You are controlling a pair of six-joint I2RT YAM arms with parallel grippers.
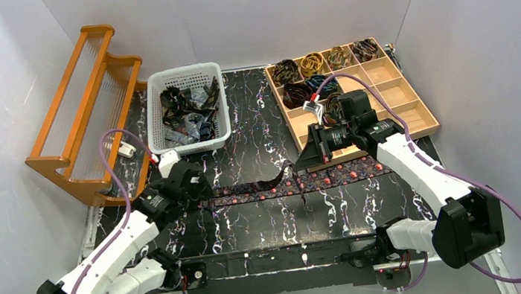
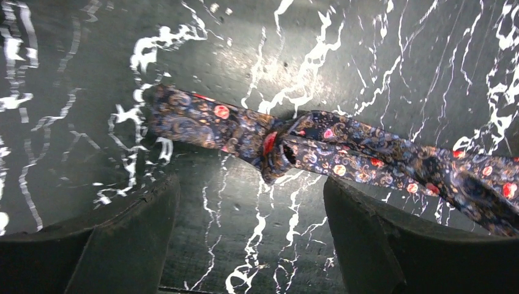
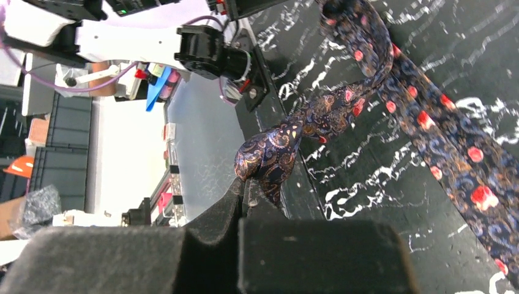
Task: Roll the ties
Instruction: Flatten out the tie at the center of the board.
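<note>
Black padded fingers of the right hand (image 3: 243,195) are pressed shut on a folded end of the dark navy paisley fabric necktie with red-pink dots (image 3: 275,150), which is lifted off the black white-veined marble surface (image 3: 367,177). The rest is laid flat across it. The left hand (image 2: 248,190) is spread open just beside the twisted left end.
</note>
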